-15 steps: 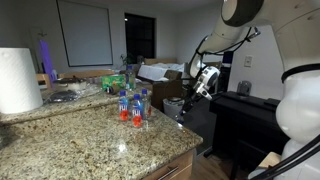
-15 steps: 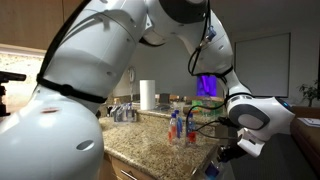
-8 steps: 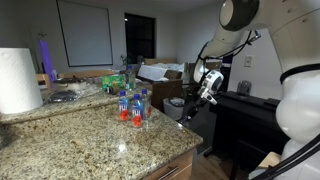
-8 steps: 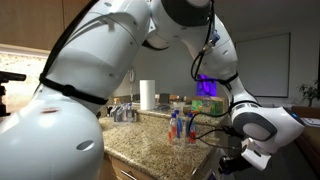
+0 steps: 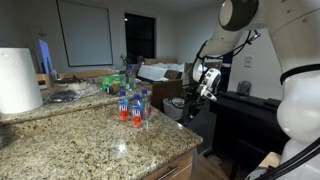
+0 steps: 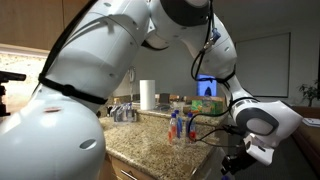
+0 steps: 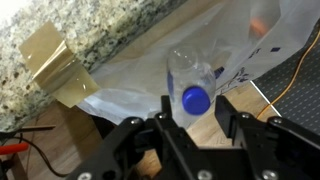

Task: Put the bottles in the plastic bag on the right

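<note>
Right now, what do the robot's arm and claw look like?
The arm is glossy white, built of fat rounded segments, with a thin black cable looping along it. The gripper is black, with two chunky jointed fingers.

Standing bottles (image 5: pixel 132 106) small but countable; plastic bag (image 7: pixel 130 88) cut off top and right; gripper (image 7: pixel 195 108) cut off at bottom edge.

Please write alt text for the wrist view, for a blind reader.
A small clear bottle with a blue cap shows against the whitish plastic bag, just beyond the black gripper, whose jaws stand apart beside the cap. A speckled granite counter edge crosses the upper left.
</note>
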`<state>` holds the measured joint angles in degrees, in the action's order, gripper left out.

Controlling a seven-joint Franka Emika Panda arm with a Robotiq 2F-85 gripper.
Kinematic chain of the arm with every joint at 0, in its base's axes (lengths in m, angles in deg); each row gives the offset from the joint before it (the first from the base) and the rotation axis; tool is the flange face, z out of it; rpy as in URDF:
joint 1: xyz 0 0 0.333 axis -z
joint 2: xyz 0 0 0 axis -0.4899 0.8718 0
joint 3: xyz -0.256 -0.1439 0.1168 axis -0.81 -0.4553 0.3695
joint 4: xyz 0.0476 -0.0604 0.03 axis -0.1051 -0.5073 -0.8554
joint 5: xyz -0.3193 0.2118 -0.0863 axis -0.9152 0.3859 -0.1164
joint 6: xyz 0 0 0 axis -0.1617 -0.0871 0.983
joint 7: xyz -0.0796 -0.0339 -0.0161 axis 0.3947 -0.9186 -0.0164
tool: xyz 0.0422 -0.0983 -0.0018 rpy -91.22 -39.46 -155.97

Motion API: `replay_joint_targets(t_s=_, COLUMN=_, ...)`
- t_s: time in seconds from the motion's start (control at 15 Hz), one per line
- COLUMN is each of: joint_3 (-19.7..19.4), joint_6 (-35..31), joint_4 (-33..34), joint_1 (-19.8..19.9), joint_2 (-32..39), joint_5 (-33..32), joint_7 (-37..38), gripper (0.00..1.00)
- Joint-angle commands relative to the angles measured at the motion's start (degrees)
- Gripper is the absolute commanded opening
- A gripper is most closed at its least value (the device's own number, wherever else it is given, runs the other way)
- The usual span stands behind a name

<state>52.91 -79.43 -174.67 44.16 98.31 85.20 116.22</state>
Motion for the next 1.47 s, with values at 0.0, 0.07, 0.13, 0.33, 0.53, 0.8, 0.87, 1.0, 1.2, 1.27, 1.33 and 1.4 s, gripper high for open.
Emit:
replay_joint_targets(t_s=0.0, joint_3=-0.35, joint_6=0.88, joint_4=0.36, joint_1=-1.67, joint_2=-1.99, joint_5=-4.57, joint_7=-0.16, gripper=0.8)
replay_joint_targets(t_s=0.07, joint_3=-0.12, joint_6=0.88, joint_4=0.69, joint_1=-2.27, joint_2=-2.81, joint_5=-5.85, joint_7=-0.15, gripper=0.85)
replay_joint_targets(t_s=0.13, joint_3=0.21, joint_6=1.02, joint_4=1.26, joint_1=-2.76, joint_2=-3.72, joint_5=-6.93, joint_7=-0.29, gripper=0.93)
replay_joint_targets(t_s=0.33, joint_3=1.45, joint_6=2.15, joint_4=4.15, joint_1=-5.54, joint_2=-8.66, joint_5=-11.81, joint_7=-0.14, gripper=1.0)
replay_joint_targets(t_s=0.53, joint_3=3.83, joint_6=4.04, joint_4=7.88, joint_1=-7.87, joint_2=-13.02, joint_5=-16.09, joint_7=-0.59, gripper=1.0)
replay_joint_targets(t_s=0.8, joint_3=7.88, joint_6=8.98, joint_4=14.23, joint_1=-11.53, joint_2=-18.27, joint_5=-21.01, joint_7=-0.18, gripper=1.0)
replay_joint_targets(t_s=0.87, joint_3=8.91, joint_6=10.69, joint_4=16.18, joint_1=-12.69, joint_2=-19.11, joint_5=-22.79, joint_7=0.25, gripper=1.0)
replay_joint_targets(t_s=1.0, joint_3=10.86, joint_6=13.99, joint_4=19.66, joint_1=-14.65, joint_2=-19.79, joint_5=-25.94, joint_7=-0.51, gripper=1.0)
replay_joint_targets(t_s=1.2, joint_3=13.16, joint_6=17.78, joint_4=22.23, joint_1=-16.94, joint_2=-20.04, joint_5=-30.24, joint_7=-3.14, gripper=1.0)
replay_joint_targets(t_s=1.27, joint_3=13.67, joint_6=18.29, joint_4=22.43, joint_1=-17.5, joint_2=-20.0, joint_5=-31.88, joint_7=-4.26, gripper=1.0)
replay_joint_targets(t_s=1.33, joint_3=13.98, joint_6=18.27, joint_4=22.19, joint_1=-18.0, joint_2=-19.88, joint_5=-33.93, joint_7=-5.34, gripper=1.0)
replay_joint_targets(t_s=1.4, joint_3=14.16, joint_6=17.71, joint_4=21.51, joint_1=-18.39, joint_2=-19.82, joint_5=-36.14, joint_7=-6.65, gripper=1.0)
